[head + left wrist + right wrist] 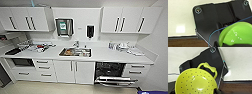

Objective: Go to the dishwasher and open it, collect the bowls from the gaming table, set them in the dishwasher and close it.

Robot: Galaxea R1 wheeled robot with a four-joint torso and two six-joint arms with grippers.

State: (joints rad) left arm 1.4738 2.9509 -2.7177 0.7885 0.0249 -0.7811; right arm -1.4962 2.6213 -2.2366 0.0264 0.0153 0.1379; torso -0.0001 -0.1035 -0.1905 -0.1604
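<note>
Right wrist view shows the right gripper (216, 90) grasping a perforated yellow-green bowl (195, 82); the left gripper (218, 44) grips a green bowl (236, 33). Both look light, rigid, slippery; rims suit holding. The dishwasher (110, 72) stands open.

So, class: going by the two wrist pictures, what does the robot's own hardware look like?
Each wrist carries a flat black plate with rounded corners and shiny round fittings at those corners. A thin blue cable curves across the left plate. The right plate has a pale, light-catching edge.

Green bowl (238, 35) cut off by edge
</note>
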